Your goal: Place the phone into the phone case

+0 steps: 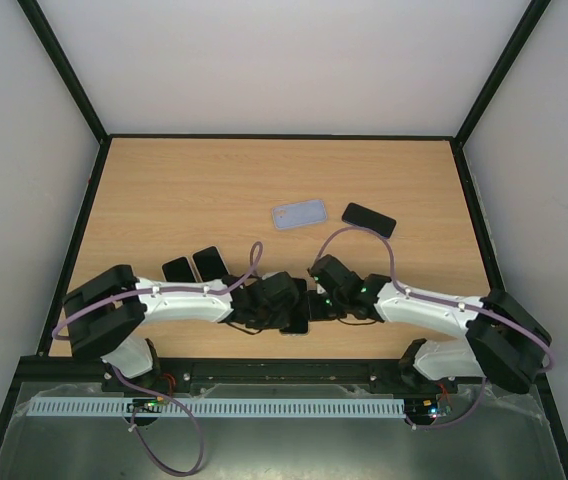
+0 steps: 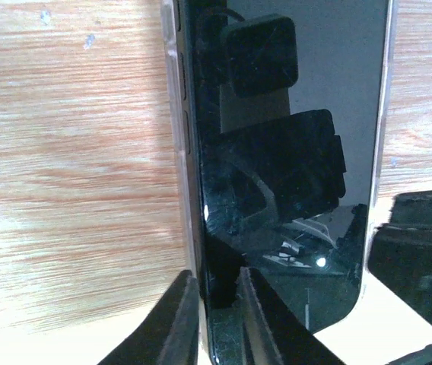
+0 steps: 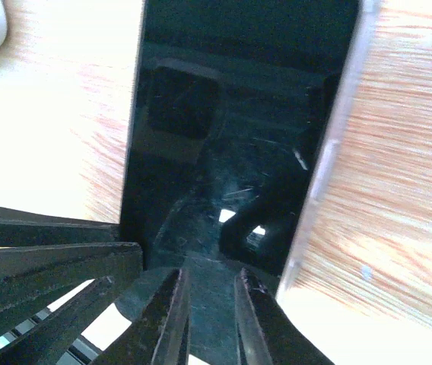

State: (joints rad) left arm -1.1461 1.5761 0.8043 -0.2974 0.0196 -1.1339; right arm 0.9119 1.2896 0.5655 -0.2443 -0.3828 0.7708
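Note:
A black-screened phone (image 1: 295, 325) lies near the table's front edge, between my two grippers. In the left wrist view the phone (image 2: 292, 152) sits in a clear phone case (image 2: 176, 152), whose rim runs along its long sides. My left gripper (image 2: 216, 281) straddles the phone's left edge. One finger is outside the rim and the other on the glass, close together. My right gripper (image 3: 210, 277) stands over the phone's (image 3: 231, 114) near end. Its fingers are narrowly apart with screen showing between them. The case rim (image 3: 330, 152) shows on the right there.
A pale bluish case (image 1: 299, 214) and another black phone (image 1: 368, 218) lie mid-table. Two more dark phones (image 1: 177, 268) (image 1: 210, 262) lie just beyond my left arm. Black frame rails border the wooden table (image 1: 164, 190).

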